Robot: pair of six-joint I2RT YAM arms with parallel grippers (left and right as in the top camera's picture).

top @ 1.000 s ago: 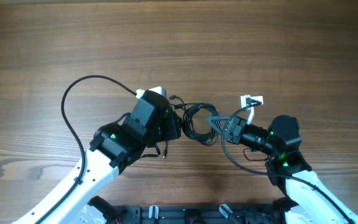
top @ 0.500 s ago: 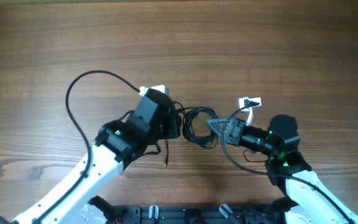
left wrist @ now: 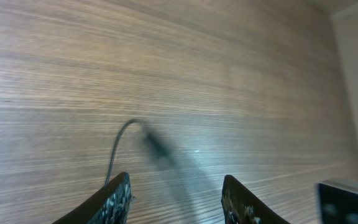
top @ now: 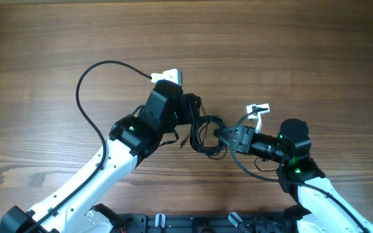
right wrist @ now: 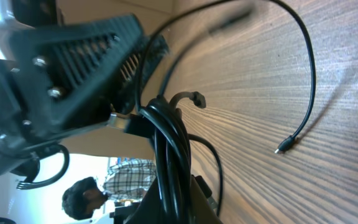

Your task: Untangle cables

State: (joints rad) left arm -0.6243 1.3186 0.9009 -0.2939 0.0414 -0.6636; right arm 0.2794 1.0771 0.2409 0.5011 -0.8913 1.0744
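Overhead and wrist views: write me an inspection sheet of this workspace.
Surface: wood-grain table.
Job's things: cables, a dark bundle between the two grippers; one plug end trails free.
Clutter: nothing seen.
Grippers: left gripper has its fingertips apart with a blurred cable between them, grip cannot be told; right gripper appears shut on the bundle.
Cables: arm cable loops over the table beside the left arm.
Surroundings: person beyond the table, in the right wrist view.
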